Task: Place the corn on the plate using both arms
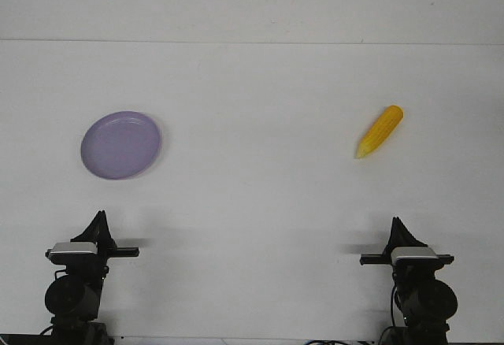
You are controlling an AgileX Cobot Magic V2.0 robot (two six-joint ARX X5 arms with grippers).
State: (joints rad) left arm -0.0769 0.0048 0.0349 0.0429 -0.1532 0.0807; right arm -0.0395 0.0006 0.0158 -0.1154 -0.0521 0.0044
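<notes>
The lavender plate (121, 145) lies on the white table at the left, with nothing on it. The yellow-orange corn (379, 131) lies on the table at the right, slanted, its pointed end toward me and to the left. My left gripper (99, 219) is low at the front left, well short of the plate, its fingers drawn together to a point and holding nothing. My right gripper (396, 225) is low at the front right, well short of the corn, also drawn to a point and empty.
The white table (252, 203) runs to a far edge (252, 42) with a pale wall behind. Nothing else stands on it besides the plate and corn, which lie far apart.
</notes>
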